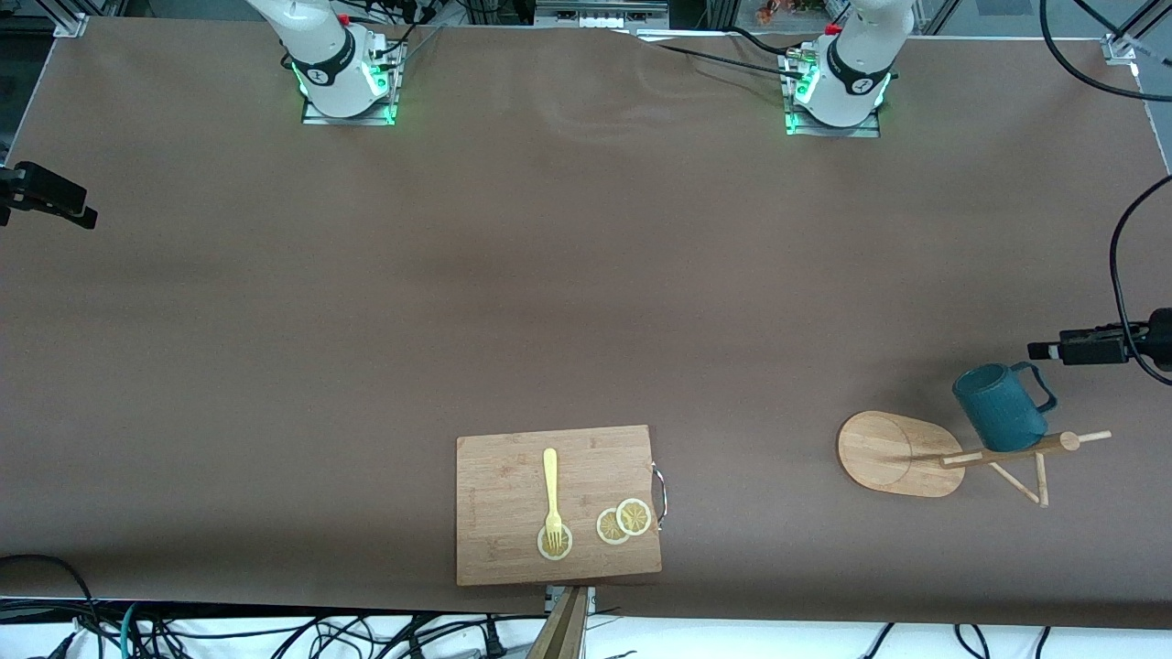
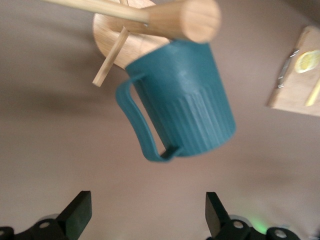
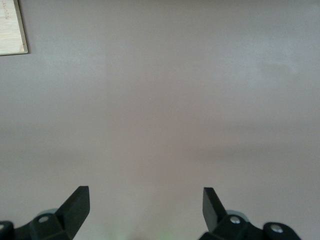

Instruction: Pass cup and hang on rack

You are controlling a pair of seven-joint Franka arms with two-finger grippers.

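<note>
Brown desk (image 1: 586, 302) carries the cup (image 1: 1000, 409), hanging with its body over a peg of the rack (image 1: 902, 453) toward the left arm's end; hanging looks done, so retreat comes next. Left gripper (image 2: 148, 212), fingers spread and empty, faces the cup, apart. Right gripper (image 3: 145, 210), also spread, waits over bare desk.
</note>
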